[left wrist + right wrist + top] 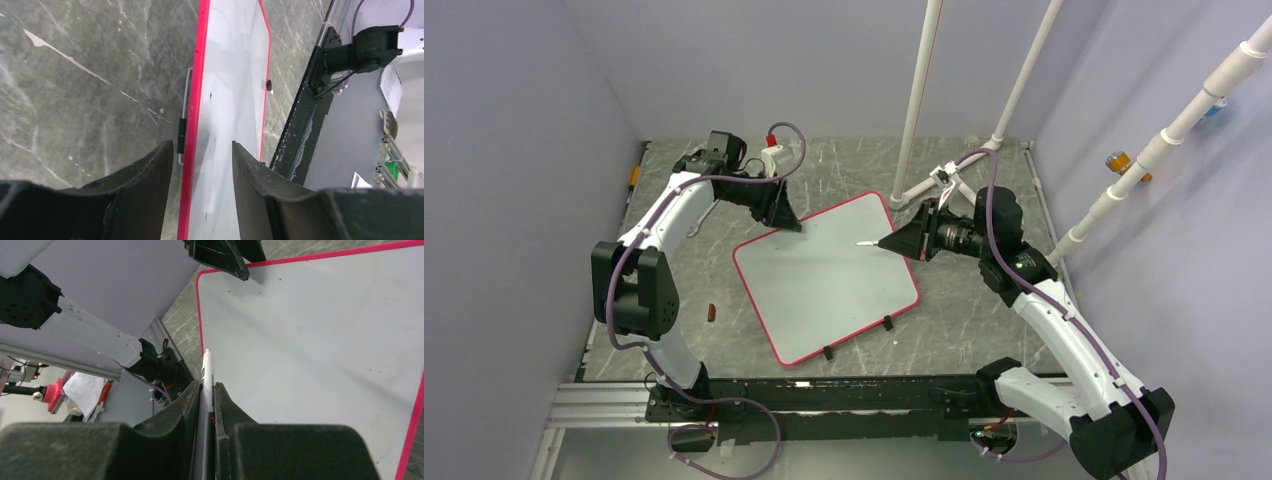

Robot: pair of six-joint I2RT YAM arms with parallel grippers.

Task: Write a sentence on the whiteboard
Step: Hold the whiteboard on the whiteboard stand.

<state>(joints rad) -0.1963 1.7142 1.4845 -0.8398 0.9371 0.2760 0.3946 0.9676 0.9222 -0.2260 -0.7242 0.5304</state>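
The whiteboard, white with a red-pink rim, is tilted up and turned askew in the middle of the table. No sentence shows on its face. My left gripper is at the board's far edge. In the left wrist view its jaws stand apart, astride the red rim of the whiteboard, with gaps on both sides. My right gripper hangs over the board's right part, shut on a white marker whose tip points left. The right wrist view shows the marker clamped between the fingers above the whiteboard.
Two black clips sit on the board's near edge. A small reddish-brown piece lies on the grey table left of the board. White pipes rise at the back right. A black rail runs along the near edge.
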